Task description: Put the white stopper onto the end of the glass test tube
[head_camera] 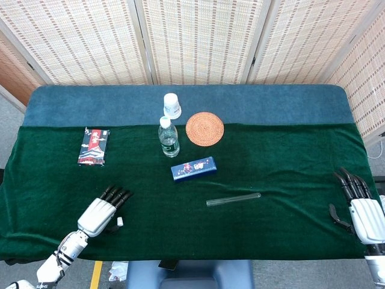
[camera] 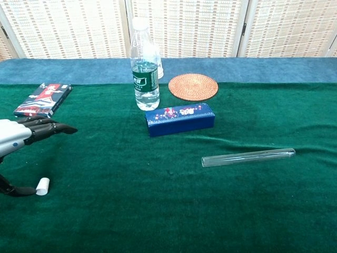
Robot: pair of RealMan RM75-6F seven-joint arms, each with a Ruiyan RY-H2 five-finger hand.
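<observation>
Green cloth (head_camera: 271, 174) carried the white stopper (camera: 42, 185) just beside the wide-spread, empty left hand (head_camera: 101, 215); the glass test tube (camera: 248, 156) lay well apart from it, and the right hand (head_camera: 363, 211) also stood spread, empty.

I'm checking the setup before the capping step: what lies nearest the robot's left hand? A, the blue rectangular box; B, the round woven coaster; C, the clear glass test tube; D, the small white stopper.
D: the small white stopper lies right beside the left hand.

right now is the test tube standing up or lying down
Lying down: the glass test tube rests flat on the green cloth, nothing on either end; the white stopper lies apart by the left hand.
</observation>
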